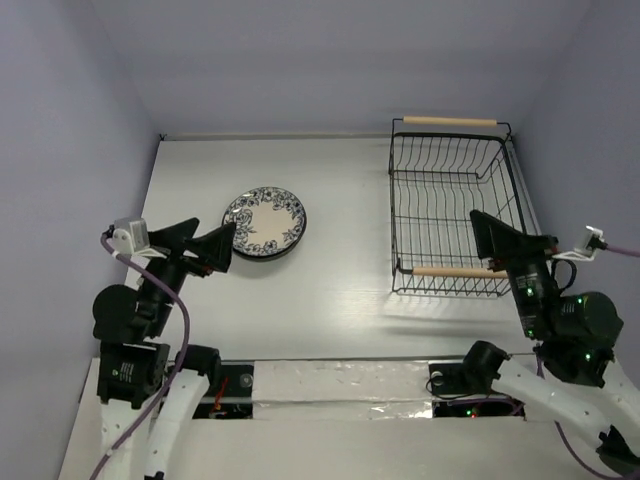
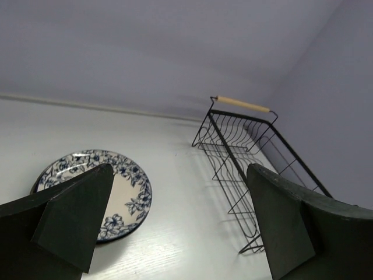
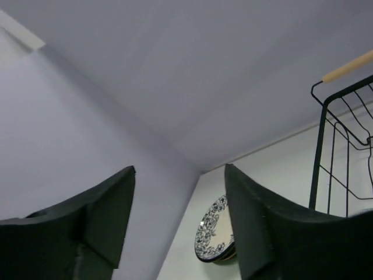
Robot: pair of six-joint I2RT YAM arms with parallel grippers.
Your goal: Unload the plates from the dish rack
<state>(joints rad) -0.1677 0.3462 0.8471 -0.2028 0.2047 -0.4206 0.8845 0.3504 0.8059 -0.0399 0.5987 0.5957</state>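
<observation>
Plates [image 1: 264,222] sit flat on the table [image 1: 340,200], floral one on top, well left of the rack [image 1: 392,210], which looks empty. Watch the risk: the left fingers [image 1: 218,248], spread wide and holding nothing, hang just beside the plates' near rim, so a low swing could shove them. The right fingers [image 1: 495,235], parted and empty, point over the rack's near handle [image 1: 450,271] and could snag it.

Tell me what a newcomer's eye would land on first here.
A round white plate with a dark blue floral rim lies flat on the pale table, left of centre, just ahead of the open left gripper. At the right stands a black wire dish rack with pale wooden handles, no plates in it, the right gripper open at its near end.
</observation>
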